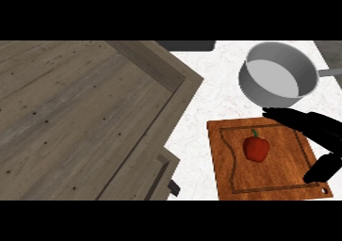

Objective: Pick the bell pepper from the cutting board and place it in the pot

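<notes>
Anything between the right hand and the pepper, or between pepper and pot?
Nothing visible. Bare board lies between the pepper and the open right hand. The pot stands just past the board's far edge; only the hand's fingertips are near that path.

Marble counter [209, 96] with cutting board [284, 165] and pot [276, 75]

A red bell pepper [256, 148] with a green stem is lying near the middle of a reddish-brown wooden cutting board [231, 172], its stem pointing toward the board's far edge. The grooved board is sitting flat on the pale worktop [201, 108]. Just beyond its far edge, a grey metal pot [245, 81] is standing upright, its handle reaching right.
</notes>
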Motion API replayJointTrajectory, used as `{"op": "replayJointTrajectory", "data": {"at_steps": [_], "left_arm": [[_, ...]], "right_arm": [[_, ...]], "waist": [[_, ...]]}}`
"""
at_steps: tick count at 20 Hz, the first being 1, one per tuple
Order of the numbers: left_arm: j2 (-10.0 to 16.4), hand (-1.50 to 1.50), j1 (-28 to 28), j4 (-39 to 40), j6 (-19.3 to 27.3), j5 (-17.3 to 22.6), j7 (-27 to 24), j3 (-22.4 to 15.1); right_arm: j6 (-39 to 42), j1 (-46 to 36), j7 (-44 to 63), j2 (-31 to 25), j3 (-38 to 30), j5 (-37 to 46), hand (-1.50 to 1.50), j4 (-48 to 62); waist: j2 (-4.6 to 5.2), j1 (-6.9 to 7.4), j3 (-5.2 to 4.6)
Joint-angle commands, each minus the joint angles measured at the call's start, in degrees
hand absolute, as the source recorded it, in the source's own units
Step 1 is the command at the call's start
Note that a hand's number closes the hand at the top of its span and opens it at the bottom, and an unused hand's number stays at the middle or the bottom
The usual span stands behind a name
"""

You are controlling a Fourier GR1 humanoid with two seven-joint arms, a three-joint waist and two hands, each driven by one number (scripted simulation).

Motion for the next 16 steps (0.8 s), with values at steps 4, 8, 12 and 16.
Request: {"op": "replayJointTrajectory", "data": {"at_steps": [4,8,12,16], "left_arm": [[-1.73,0.0,-1.83,7.7,-2.87,0.61,-4.48,2.59],[-1.27,0.0,-0.19,0.31,-1.86,0.0,-0.11,1.84],[-1.54,0.0,-2.33,4.2,-2.45,-0.52,-1.06,2.49],[-2.01,0.0,-1.52,0.82,-2.4,-0.44,0.8,2.08]], "right_arm": [[-2.16,2.89,-1.54,5.95,-0.77,5.25,-1.5,-2.16],[-4.22,3.53,4.18,10.98,1.26,10.91,-1.5,-3.33],[-1.88,-0.04,5.57,11.13,-0.4,13.84,-1.5,-0.3],[-3.59,-1.96,3.67,15.56,-0.34,16.45,-1.5,6.69]], "waist": [[0.22,-0.4,-0.16],[0.18,-0.09,-0.15],[0.22,-0.2,-0.16],[0.24,0.06,-0.14]]}}
